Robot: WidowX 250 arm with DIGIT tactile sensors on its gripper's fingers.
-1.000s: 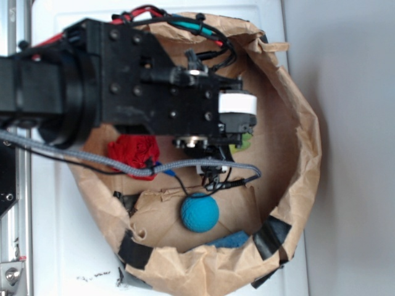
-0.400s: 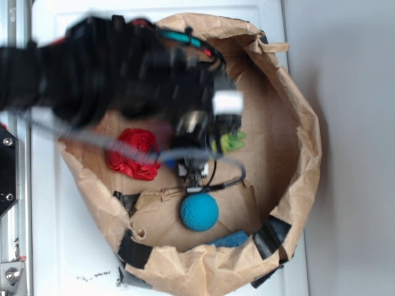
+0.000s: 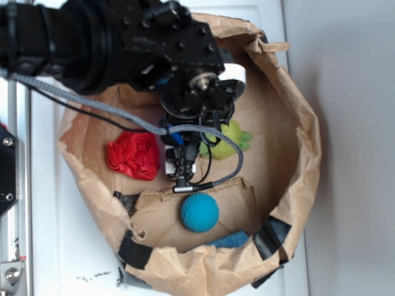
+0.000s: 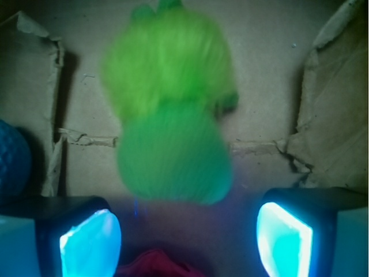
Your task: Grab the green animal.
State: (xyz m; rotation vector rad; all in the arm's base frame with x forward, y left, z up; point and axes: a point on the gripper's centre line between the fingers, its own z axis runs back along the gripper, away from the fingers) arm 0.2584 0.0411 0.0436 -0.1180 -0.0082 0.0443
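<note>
The green animal (image 3: 229,139) lies on the cardboard floor of a paper bag, half covered by the arm in the exterior view. In the wrist view the green animal (image 4: 172,115) is blurred, its smooth green head nearest me and its fuzzy lime body beyond. My gripper (image 4: 187,234) is open, its two glowing pads (image 4: 89,242) spread wide. The animal's head sits just ahead of the fingertips, centred between them, and nothing is held. From the exterior my gripper (image 3: 210,120) hangs over the animal's left side, with a finger showing below the black arm.
A red fabric lump (image 3: 133,154) lies left of the gripper, and a blue ball (image 3: 199,211) rests on a cardboard flap below it. The crumpled brown paper bag wall (image 3: 305,142) rings everything. A blue object (image 3: 233,240) peeks out at the bag's lower rim.
The arm has swung upward and turned in the exterior view. The red lump and more of the green animal now show.
</note>
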